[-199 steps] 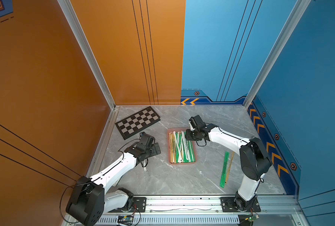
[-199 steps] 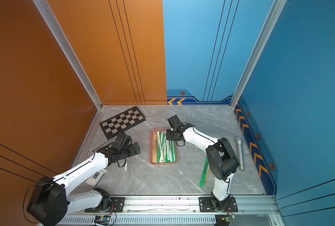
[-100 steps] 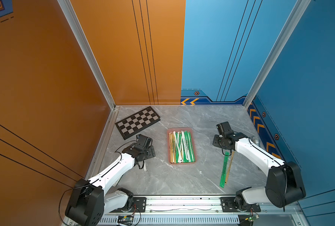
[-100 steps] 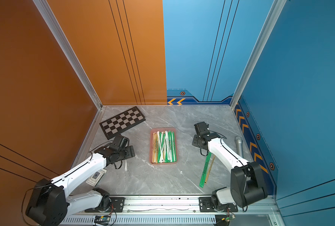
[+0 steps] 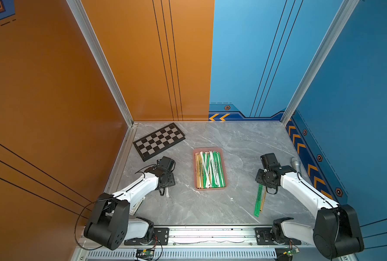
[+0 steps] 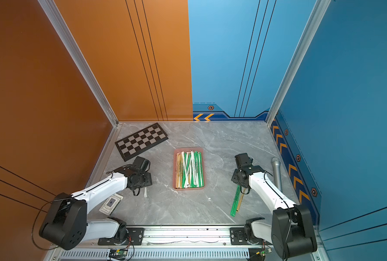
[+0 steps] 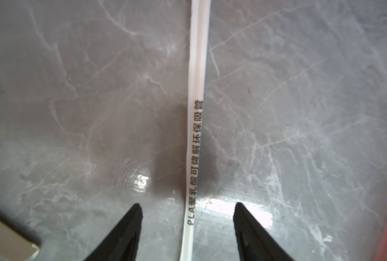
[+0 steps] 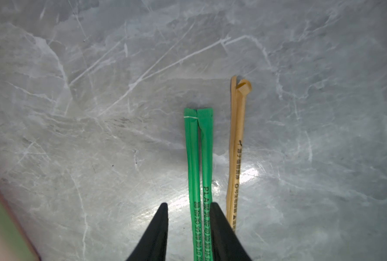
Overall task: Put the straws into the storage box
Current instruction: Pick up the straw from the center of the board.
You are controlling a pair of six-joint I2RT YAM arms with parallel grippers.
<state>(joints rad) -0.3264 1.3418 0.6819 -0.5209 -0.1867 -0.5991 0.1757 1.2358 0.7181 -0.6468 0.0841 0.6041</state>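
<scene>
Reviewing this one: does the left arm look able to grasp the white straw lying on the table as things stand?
Likely yes: the left gripper stands open astride the white straw, which lies flat on the table with nothing else between the jaws.

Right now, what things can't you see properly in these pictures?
- White straw: in both top views the left arm covers all but one end; the left wrist view cuts it off at two edges.
- Green straws: the right wrist view's edge cuts off one end.
- Storage box: only a blurred strip in the right wrist view.
- Grey cylinder: partly behind the right arm in a top view.
- Card: print too small in a top view.
</scene>
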